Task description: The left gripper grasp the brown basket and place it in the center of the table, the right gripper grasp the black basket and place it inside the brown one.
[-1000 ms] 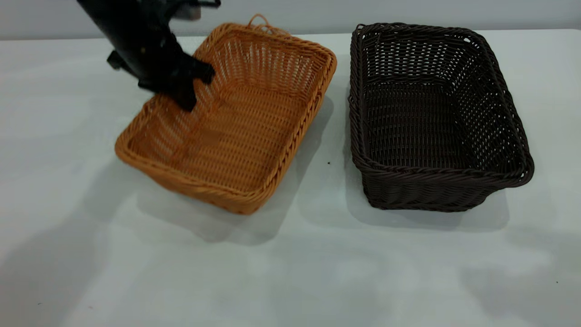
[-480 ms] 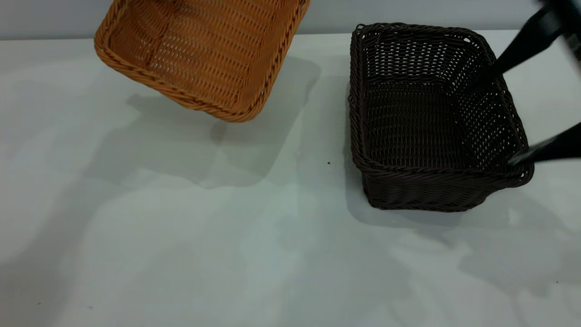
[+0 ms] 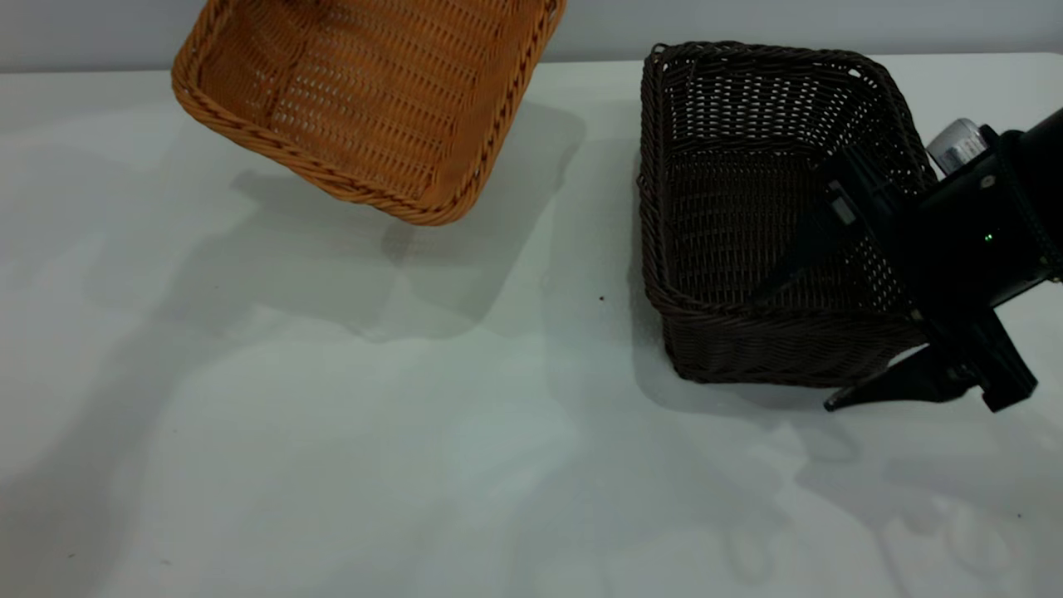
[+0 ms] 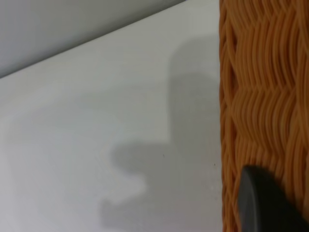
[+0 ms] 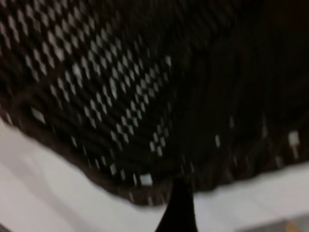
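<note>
The brown basket (image 3: 374,91) hangs tilted in the air over the table's (image 3: 332,448) far left, its top cut off by the view's edge. My left gripper is out of the exterior view. In the left wrist view one black finger (image 4: 263,205) lies against the basket's woven wall (image 4: 260,96). The black basket (image 3: 731,232) stands on the table at the right. My right gripper (image 3: 835,332) is open at its near right corner, one finger inside the wall and one outside. The right wrist view shows the dark weave (image 5: 120,96) and one fingertip (image 5: 178,212).
The brown basket's shadow (image 3: 332,257) falls on bare tabletop at centre left. A small dark speck (image 3: 601,297) lies between the baskets. The right arm's body (image 3: 988,232) reaches in from the right edge.
The brown basket was lifted off the table, up and toward the far left. The right arm came in from the right and dropped its open fingers over the black basket's wall.
</note>
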You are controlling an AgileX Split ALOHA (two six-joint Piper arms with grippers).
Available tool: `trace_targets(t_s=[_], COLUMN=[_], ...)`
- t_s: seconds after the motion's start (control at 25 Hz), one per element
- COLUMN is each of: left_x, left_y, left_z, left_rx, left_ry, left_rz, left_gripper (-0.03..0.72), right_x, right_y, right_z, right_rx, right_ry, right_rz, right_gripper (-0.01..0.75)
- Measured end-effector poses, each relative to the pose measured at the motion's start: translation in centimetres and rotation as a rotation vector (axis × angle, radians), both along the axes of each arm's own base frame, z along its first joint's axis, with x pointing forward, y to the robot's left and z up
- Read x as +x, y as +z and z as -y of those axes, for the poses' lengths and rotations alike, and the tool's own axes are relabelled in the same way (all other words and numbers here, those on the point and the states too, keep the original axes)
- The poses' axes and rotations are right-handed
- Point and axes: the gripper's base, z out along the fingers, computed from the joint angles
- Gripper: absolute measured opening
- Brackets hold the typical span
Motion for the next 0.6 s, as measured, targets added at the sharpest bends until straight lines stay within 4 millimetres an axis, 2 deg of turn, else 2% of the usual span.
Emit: trace_targets(t_s=[0.2,0.36,0.48,0.6], left_x=[0.1,0.1,0.2,0.2], left_y=[0.1,0.1,0.2,0.2], left_z=[0.0,0.0,0.0,0.0], left_rx=[0.003,0.006,0.007,0.02], left_ry=[-0.003,-0.006,-0.007,-0.019], left_rz=[0.015,0.022,0.03,0.041], left_gripper=[0.081,0.081,0.081,0.081], right_x=[1.4,1.8,1.8,1.7], right_y=[-0.5,-0.7,-0.9,-1.3], right_z=[0.5,0.9,1.0,1.2], right_rx=[-0.057,-0.103,-0.12,-0.141], right_ry=[-0.08,-0.095,-0.093,-0.102], right_rz=[0.046,0.063,0.062,0.049], right_gripper=[0.584,0.571,0.522,0.435])
